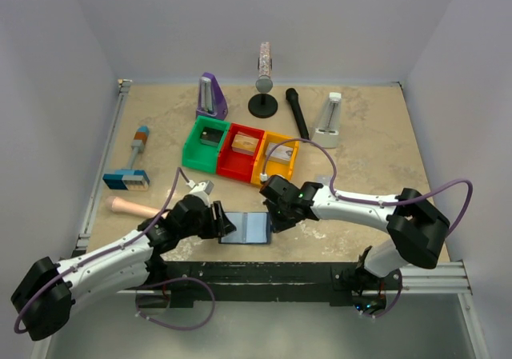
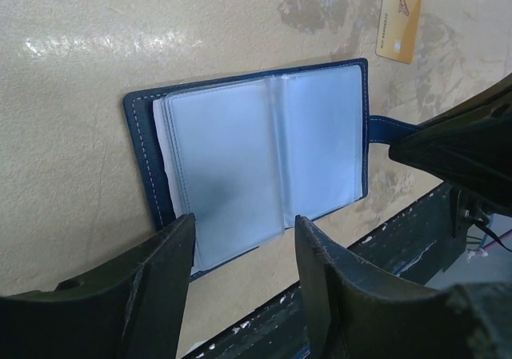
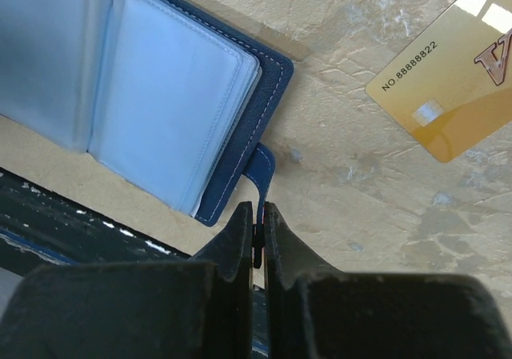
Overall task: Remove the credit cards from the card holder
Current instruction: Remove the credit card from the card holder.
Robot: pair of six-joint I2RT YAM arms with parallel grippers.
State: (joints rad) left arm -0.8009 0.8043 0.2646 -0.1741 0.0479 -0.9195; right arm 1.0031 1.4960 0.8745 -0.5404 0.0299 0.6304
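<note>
On the left, our left hand [image 2: 244, 239] stands about half open with nothing between its fingers. Its tips straddle the near-left edge of the card holder [image 2: 256, 151]; we cannot tell if they press on it. The holder lies open and flat at the near edge of the worktop [image 1: 360, 135], between the two hands, with its pale sleeves facing up. We cannot make out a card inside them.

We judge the holder light, soft and floppy, and likely to slide or fold unless it is pinned at the leather rim. The sleeves look slick. Any card left inside should be thin, stiff and slippery, best pinched at an edge that shows at the sleeve mouth.

Further right, our right hand [image 3: 258, 215] is closed tight on the holder's strap [image 3: 262, 167]. An amber card [image 3: 448, 79] lies flat on the worktop, apart from the holder.
</note>
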